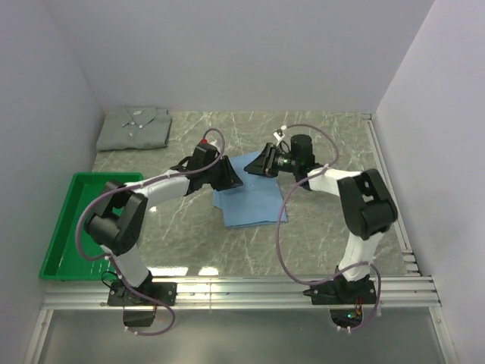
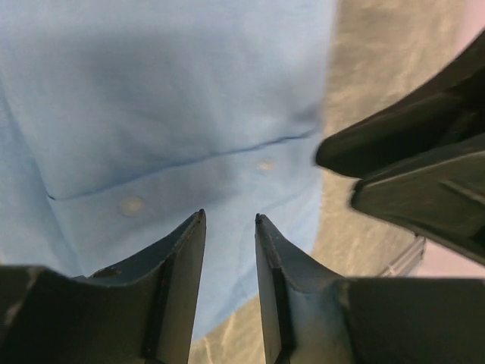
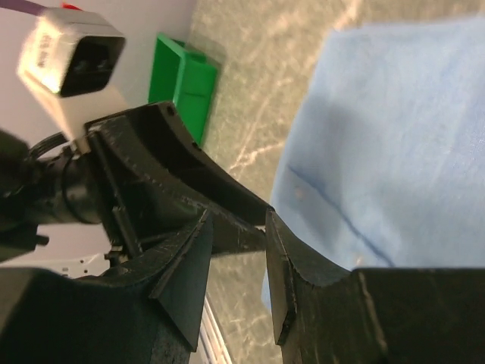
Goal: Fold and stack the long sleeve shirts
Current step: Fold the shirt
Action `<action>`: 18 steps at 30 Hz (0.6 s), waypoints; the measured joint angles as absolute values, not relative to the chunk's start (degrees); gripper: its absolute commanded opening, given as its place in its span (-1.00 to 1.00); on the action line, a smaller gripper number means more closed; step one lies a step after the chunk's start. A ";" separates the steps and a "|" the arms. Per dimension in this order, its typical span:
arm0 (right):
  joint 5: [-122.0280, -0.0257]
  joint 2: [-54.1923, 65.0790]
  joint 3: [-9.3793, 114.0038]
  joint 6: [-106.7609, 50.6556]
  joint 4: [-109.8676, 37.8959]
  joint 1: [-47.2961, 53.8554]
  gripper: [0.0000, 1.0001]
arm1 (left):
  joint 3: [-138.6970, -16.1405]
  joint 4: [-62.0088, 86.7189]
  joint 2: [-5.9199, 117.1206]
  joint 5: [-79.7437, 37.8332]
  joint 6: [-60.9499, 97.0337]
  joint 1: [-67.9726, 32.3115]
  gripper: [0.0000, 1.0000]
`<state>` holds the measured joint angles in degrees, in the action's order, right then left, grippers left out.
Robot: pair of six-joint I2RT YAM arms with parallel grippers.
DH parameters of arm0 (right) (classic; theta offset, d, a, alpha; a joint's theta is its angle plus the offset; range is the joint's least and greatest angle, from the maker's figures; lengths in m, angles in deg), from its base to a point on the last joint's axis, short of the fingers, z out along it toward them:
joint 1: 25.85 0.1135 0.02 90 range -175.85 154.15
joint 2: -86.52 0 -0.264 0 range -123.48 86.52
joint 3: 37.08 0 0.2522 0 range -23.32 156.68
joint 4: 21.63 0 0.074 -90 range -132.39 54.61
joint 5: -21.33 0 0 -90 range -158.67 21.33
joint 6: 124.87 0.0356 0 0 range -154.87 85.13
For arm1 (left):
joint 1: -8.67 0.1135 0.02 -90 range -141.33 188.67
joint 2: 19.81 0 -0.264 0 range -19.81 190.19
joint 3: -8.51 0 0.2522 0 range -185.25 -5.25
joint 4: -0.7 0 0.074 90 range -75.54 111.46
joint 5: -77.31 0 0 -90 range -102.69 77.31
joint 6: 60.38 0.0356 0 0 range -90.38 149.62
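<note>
The light blue shirt (image 1: 251, 199) lies folded into a rectangle in the middle of the table, with its button placket showing in the left wrist view (image 2: 151, 114) and in the right wrist view (image 3: 394, 129). The pale grey-green shirt (image 1: 135, 127) lies folded at the back left, collar up. My left gripper (image 1: 236, 182) hovers over the blue shirt's left half, open, with nothing between its fingers (image 2: 229, 220). My right gripper (image 1: 254, 165) faces it from the right, well above the shirt's far part, also open and empty (image 3: 237, 220).
A green plastic tray (image 1: 76, 220) sits along the left wall, also seen in the right wrist view (image 3: 182, 76). White walls enclose the left, back and right. A metal rail (image 1: 242, 292) runs along the near edge. The two grippers' fingertips nearly meet.
</note>
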<state>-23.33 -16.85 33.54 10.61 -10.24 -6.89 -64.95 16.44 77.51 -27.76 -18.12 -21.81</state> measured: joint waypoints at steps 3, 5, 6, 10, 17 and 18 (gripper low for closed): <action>-23.39 -23.23 33.67 12.90 -7.10 -6.25 -0.18 | -64.93 15.91 81.34 -27.76 -18.28 -21.77 -0.27; -23.70 -27.45 33.23 14.45 -5.04 -6.65 -0.19 | -64.30 15.08 83.63 -27.83 -18.85 -21.68 -0.29; -23.96 -29.20 32.51 15.24 -3.88 -7.15 -0.19 | -63.38 14.05 84.53 -27.90 -19.44 -21.48 -0.29; -23.41 -31.60 28.38 18.28 1.32 -10.36 -0.20 | -60.45 8.94 86.23 -30.87 -22.21 -20.30 -0.32; -22.69 -30.90 25.01 19.79 5.95 -15.30 -0.20 | -58.26 3.58 86.91 -33.40 -24.29 -19.41 -0.31; -22.76 -30.51 25.01 19.74 5.76 -15.50 -0.20 | -58.20 3.48 86.91 -33.38 -24.29 -19.41 -0.31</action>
